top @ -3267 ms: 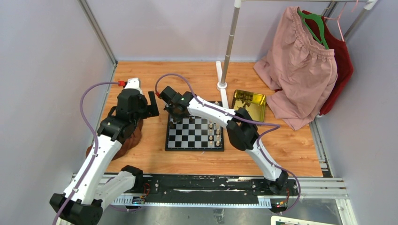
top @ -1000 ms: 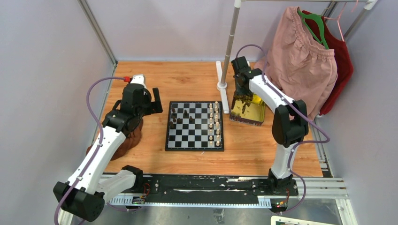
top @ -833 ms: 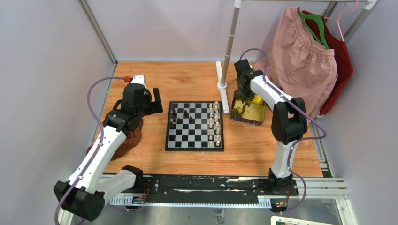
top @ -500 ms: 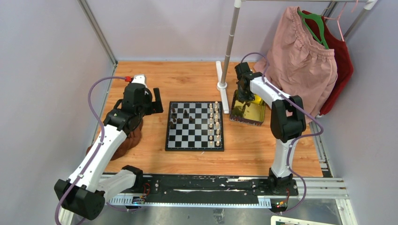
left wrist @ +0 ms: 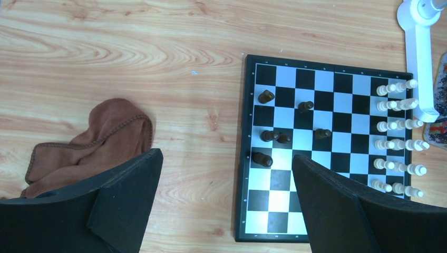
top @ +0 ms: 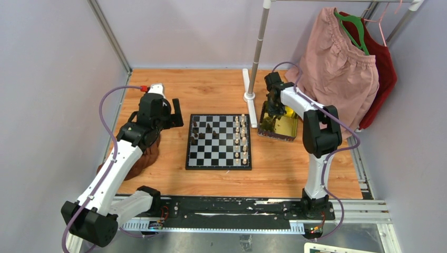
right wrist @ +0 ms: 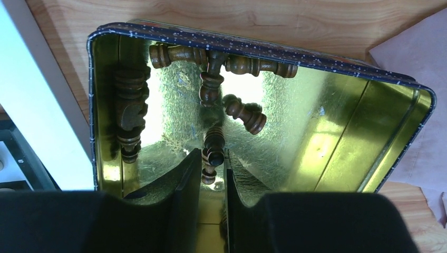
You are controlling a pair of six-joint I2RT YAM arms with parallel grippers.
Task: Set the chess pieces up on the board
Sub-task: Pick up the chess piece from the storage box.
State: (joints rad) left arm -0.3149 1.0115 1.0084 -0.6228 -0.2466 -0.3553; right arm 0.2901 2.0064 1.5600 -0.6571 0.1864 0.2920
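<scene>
Dark wooden chess piece (right wrist: 213, 141) lying in gold tin (right wrist: 327, 132), long axis 12-to-6, flanked by right pincer (right wrist: 212, 154) (grip undeterminable); left pincer (left wrist: 225, 156) splayed wide.

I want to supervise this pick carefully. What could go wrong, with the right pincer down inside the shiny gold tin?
1. The right pincer straddles a lying dark brown wooden chess piece. Another dark piece lies close by, so a skewed grip or a nudge seems possible.
2. The white stand's base bar sits between the shiny gold tin and the black-and-white chessboard. The carry might clip it.
</scene>
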